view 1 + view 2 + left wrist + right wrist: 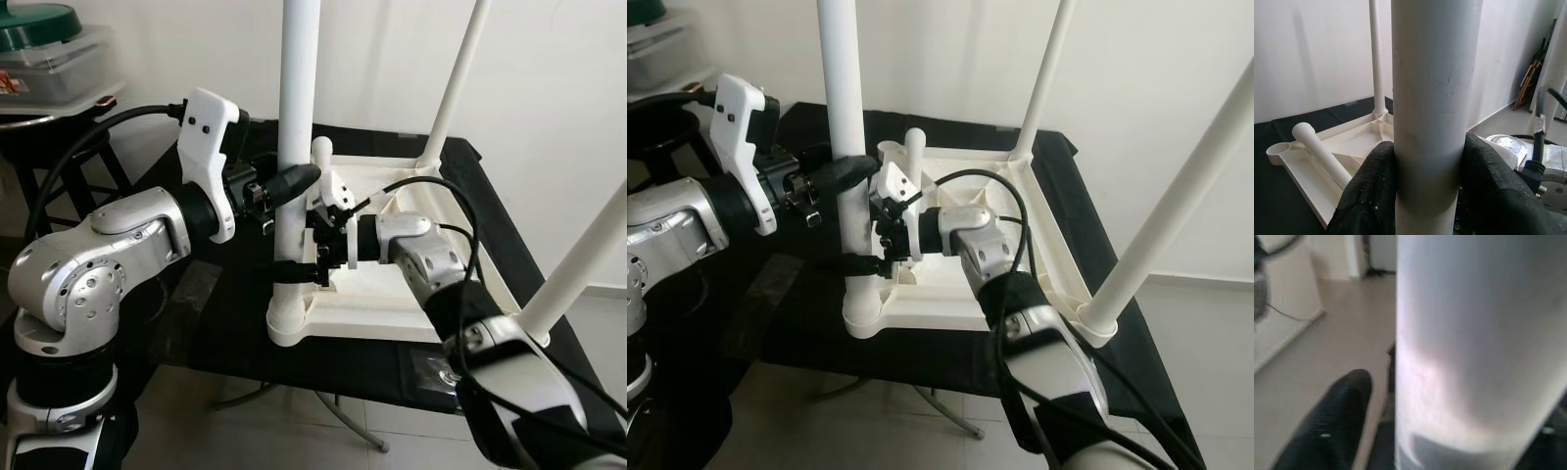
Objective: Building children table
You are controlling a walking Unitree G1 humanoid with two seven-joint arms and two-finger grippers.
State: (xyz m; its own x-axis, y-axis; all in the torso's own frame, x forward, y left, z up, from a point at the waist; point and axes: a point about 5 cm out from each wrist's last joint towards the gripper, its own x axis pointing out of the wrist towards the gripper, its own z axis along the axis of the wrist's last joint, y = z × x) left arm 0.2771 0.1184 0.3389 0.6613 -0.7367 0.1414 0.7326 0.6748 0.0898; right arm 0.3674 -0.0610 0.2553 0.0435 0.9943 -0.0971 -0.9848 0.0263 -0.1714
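A white children's table top [392, 305] lies upside down on a black-covered table [225, 338]. Its near-left leg [297, 88] stands upright in the corner socket [292, 323]. My left gripper [299, 179] is shut on this leg at mid height, with both black fingers [1369, 191] pressed against its sides. My right gripper [292, 269] reaches around the same leg lower down. It is open, and one finger [1337, 423] stands a little off the leg [1474, 347]. A loose leg [1322, 152] rests slanted in the tray near the far-left corner.
Two more legs stand in their sockets, one at the far right [456, 83] and one at the near right [578, 264]. A dark stool with storage boxes [49, 64] is at the far left. A white wall is behind and a tiled floor [294, 421] lies below.
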